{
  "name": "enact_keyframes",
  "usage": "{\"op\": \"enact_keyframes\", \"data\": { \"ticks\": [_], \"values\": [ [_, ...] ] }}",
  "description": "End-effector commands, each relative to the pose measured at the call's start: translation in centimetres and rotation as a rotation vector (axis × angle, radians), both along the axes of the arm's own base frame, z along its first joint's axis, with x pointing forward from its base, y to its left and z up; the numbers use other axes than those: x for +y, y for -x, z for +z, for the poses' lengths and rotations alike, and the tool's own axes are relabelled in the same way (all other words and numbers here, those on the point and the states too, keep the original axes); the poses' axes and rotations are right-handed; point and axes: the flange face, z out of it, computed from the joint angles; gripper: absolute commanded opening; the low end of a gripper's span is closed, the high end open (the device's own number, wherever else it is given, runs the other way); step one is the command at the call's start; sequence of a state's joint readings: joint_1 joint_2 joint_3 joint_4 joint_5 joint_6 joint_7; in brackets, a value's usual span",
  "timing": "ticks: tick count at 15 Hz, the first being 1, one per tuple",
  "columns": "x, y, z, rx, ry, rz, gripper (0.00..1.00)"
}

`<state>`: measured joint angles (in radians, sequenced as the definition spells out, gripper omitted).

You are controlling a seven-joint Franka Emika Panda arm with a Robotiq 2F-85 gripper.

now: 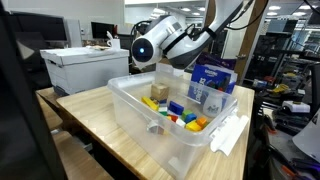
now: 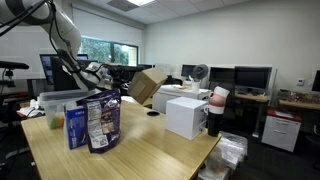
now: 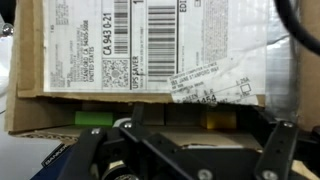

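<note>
Brown corrugated cardboard box (image 2: 150, 85) sits tilted at the far end of the wooden surface (image 2: 150, 150) in an exterior view, near a clear plastic bin (image 2: 55, 105). In the wrist view its labelled face lies straight ahead of the released, empty tool (image 3: 190, 135), long side running crosswise.

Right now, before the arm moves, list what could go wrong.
1. The open end effector faces the cardboard box at close range; pushing forward could shove or dent it.
2. The purple bag stands upright beside the bin; a low sweep of the arm might topple it.
</note>
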<state>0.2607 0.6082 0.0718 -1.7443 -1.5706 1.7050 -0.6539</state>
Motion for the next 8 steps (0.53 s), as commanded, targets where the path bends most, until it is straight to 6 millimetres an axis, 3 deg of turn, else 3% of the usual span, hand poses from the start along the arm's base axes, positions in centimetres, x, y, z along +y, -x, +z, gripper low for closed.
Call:
{"op": "enact_keyframes", "data": {
  "ticks": [1,8],
  "values": [
    [0.96,0.47,0.63,0.028,0.075,-0.023,1.0],
    [1.81,0.26,0.6,0.052,0.145,-0.021,1.0]
  ]
}}
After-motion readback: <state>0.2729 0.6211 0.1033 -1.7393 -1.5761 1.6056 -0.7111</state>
